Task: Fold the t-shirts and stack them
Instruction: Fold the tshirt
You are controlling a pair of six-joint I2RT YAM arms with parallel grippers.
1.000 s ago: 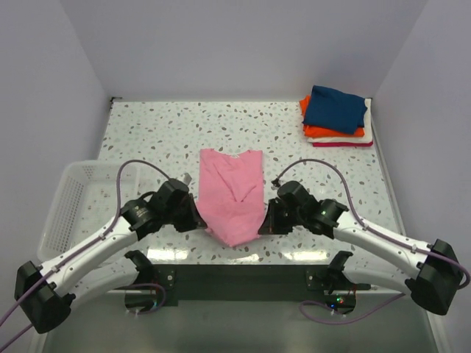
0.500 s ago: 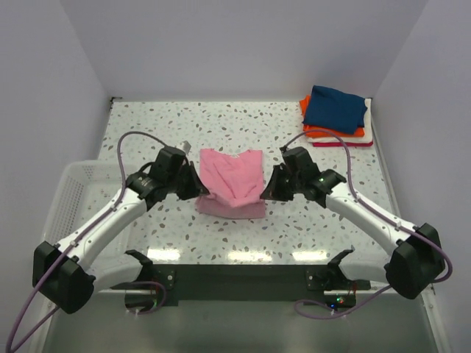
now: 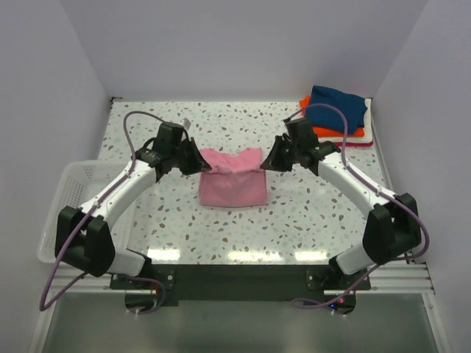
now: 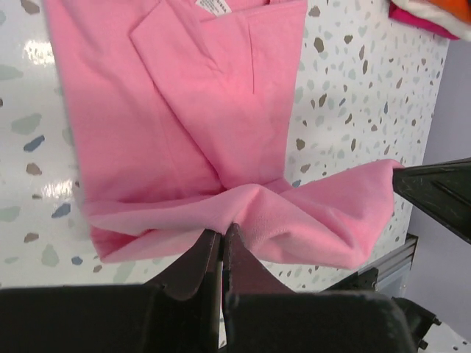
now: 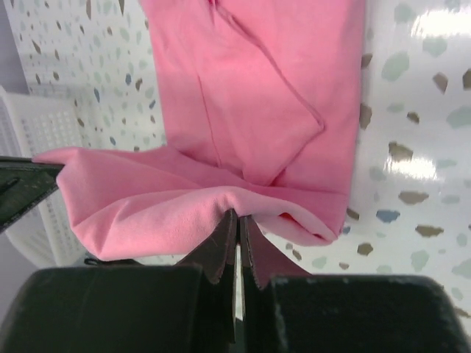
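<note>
Pink t-shirt looks light and floppy, best grabbed by corners. Left pincer and right pincer are both clenched on its lifted edge.

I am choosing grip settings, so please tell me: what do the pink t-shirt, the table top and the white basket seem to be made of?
The pink t-shirt: soft matte knit cloth, probably cotton; it drapes and creases. The table top: hard, glossy, speckled, terrazzo-like; it reflects lights. The basket: white grid, plastic or coated wire, unclear.

Mere corner of the folded stack in left wrist view, perhaps three shirts.
</note>
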